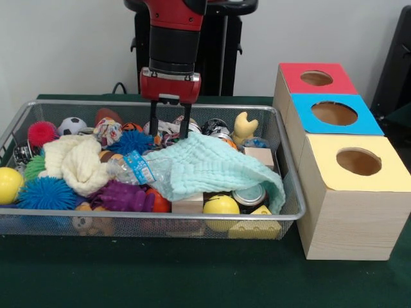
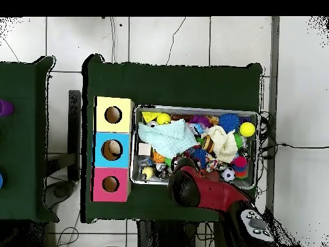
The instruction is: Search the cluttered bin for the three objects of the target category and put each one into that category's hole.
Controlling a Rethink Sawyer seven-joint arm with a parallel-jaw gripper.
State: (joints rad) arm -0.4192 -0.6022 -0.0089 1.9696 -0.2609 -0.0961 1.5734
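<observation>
I see the gripper [image 1: 170,128] lowered into the far side of the wire mesh bin [image 1: 290,192], with the red and black arm [image 1: 173,38] descending from above. Its two dark fingers [image 1: 154,125] stand apart, spread moderately, and their tips sit among the clutter just behind the light green cloth [image 1: 212,168]. I see nothing clamped between them.

Bin contents as I read them from the front view:
- The light green cloth lies draped over the middle and right part of the pile.
- A crushed clear plastic bottle [image 1: 138,170] with a blue label lies just left of the cloth, touching it.
- A cream cloth [image 1: 77,163] is bunched at the left.
- Blue spiky balls rest at the near left [image 1: 45,192] and near the centre [image 1: 131,141].
- A pink spiky ball [image 1: 42,133] and a soccer-pattern ball [image 1: 72,125] sit at the far left.
- A yellow ball [image 1: 9,184] sits at the left edge; a second yellow ball [image 1: 220,206] rests under the cloth's near edge.
- A purple knobbed toy [image 1: 122,196] lies beside the near blue spiky ball.

I cannot tell from either view which items belong to the target category.

Beside the bin on the green table [image 1: 192,276] stand three wooden boxes in a row, each with a round hole in its top: the red box [image 1: 318,78], the blue box [image 1: 334,113] and the yellow box [image 1: 356,163]. In the overhead view the arm [image 2: 212,193] covers the bin edge nearest the robot base
</observation>
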